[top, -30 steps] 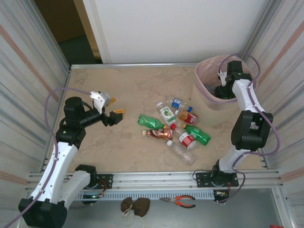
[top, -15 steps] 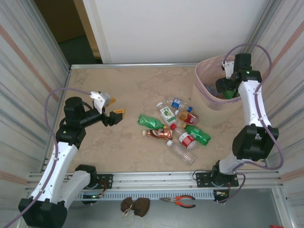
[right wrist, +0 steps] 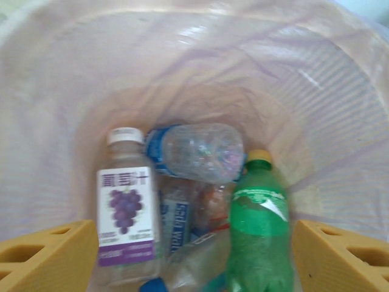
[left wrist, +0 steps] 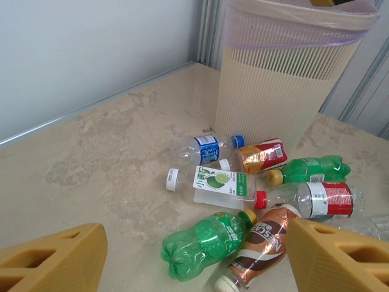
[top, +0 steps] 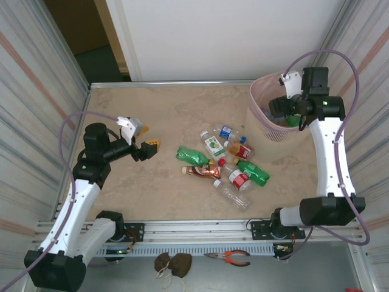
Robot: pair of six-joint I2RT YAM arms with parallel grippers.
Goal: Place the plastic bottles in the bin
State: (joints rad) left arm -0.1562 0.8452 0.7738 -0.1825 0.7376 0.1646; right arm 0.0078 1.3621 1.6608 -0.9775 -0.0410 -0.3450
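Left gripper point(top: 143, 136), jaws apart and empty, is hovering closest to the crumpled green plastic bottle point(left wrist: 203, 243), which is lying slantwise on the beige surface point(top: 134, 182) just ahead of it, while the right gripper point(right wrist: 194, 252) is hanging wide-jawed and empty over the pink-lined beige perforated bin point(left wrist: 273, 97).

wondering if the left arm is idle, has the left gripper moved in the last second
No. In the top view the left gripper sits at the same spot on the table, with the same gap to the crushed green bottle.
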